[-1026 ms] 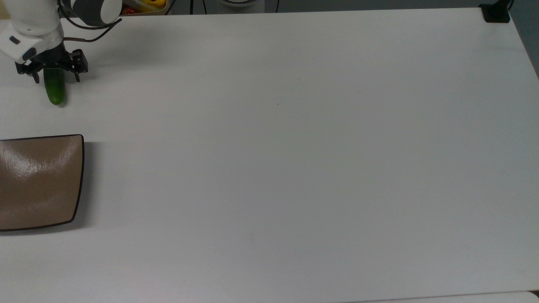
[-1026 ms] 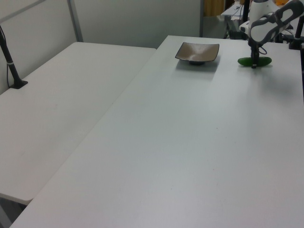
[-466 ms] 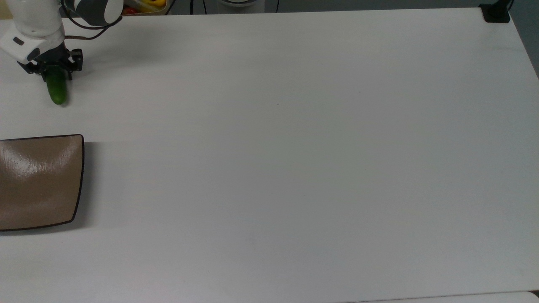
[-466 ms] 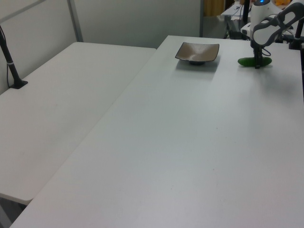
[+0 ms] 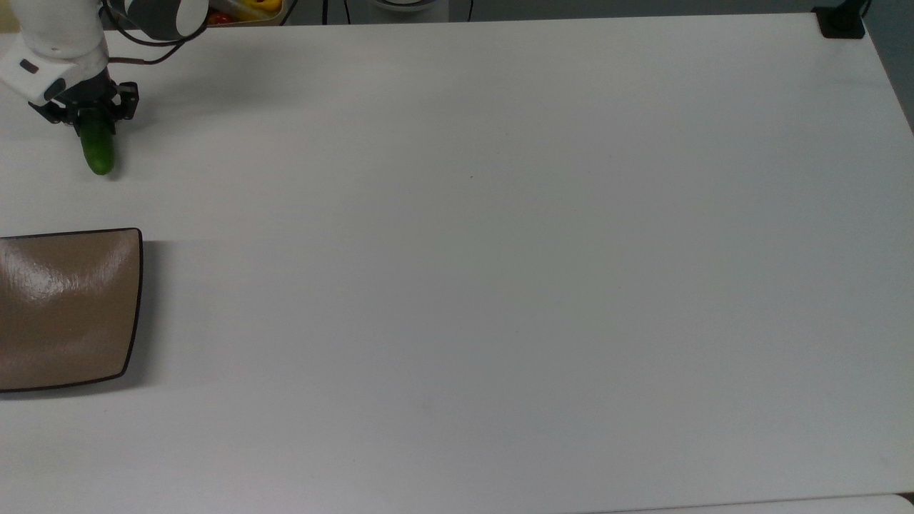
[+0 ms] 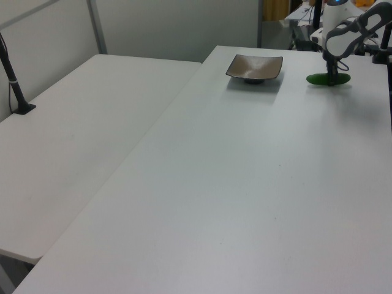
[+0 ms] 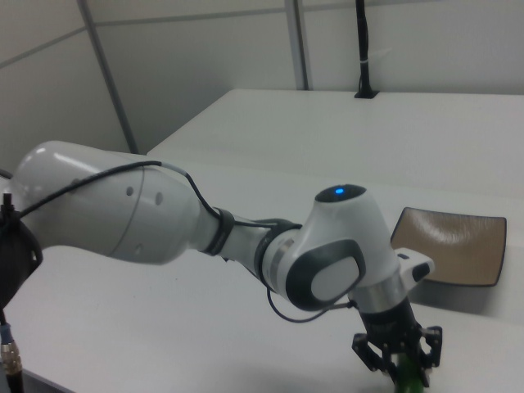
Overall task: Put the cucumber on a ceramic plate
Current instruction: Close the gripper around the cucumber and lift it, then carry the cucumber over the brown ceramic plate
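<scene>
The dark green cucumber [image 5: 98,151] lies near the far left corner of the white table in the top view. My gripper [image 5: 90,118] is shut around its middle, fingers pressed to both sides. The left view shows the cucumber [image 6: 317,79] low at the table surface with the gripper [image 6: 334,79] over its middle. The glossy tan-brown ceramic plate [image 5: 68,307] sits apart from the cucumber, at the top view's left edge, with nothing on it. In the right view the plate [image 7: 452,244] lies behind the gripper [image 7: 401,359] and the cucumber [image 7: 412,379].
A container with yellow and red items [image 5: 246,10] sits just past the table's far edge, by the arm. A black clamp [image 5: 841,21] holds the top view's top right corner. A second white table [image 6: 79,122] with a black post [image 6: 13,79] adjoins in the left view.
The fingers have closed from a wide spread onto the cucumber's middle. The cucumber has shifted very slightly; the plate has not moved.
</scene>
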{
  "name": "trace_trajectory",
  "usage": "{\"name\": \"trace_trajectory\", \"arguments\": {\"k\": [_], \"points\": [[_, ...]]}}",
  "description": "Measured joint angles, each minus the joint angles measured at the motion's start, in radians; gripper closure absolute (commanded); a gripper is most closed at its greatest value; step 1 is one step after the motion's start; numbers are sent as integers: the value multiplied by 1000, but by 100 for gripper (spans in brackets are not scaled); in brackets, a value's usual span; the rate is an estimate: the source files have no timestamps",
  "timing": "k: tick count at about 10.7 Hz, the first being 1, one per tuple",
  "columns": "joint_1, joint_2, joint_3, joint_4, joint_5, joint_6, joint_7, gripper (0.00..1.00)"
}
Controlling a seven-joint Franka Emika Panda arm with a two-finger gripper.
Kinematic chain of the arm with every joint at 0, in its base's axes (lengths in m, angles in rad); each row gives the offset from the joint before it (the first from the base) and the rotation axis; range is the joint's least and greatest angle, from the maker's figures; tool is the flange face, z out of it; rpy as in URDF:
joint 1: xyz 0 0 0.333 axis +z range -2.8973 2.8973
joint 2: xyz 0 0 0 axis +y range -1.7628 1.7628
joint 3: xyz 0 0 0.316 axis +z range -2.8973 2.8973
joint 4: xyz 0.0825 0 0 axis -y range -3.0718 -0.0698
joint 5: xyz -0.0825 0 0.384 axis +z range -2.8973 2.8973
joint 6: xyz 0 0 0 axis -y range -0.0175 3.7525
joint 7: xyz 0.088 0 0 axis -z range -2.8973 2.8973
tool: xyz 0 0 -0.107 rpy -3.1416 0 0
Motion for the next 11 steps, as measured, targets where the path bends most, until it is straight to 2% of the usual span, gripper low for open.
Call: {"name": "trace_trajectory", "arguments": {"k": [4,5,8,11], "points": [[50,-92,5,60,12,-221,6,98],[61,-110,16,96,51,-281,14,98],[73,-128,50,217,230,-413,45,98],[74,-129,68,285,307,-475,51,98]]}}
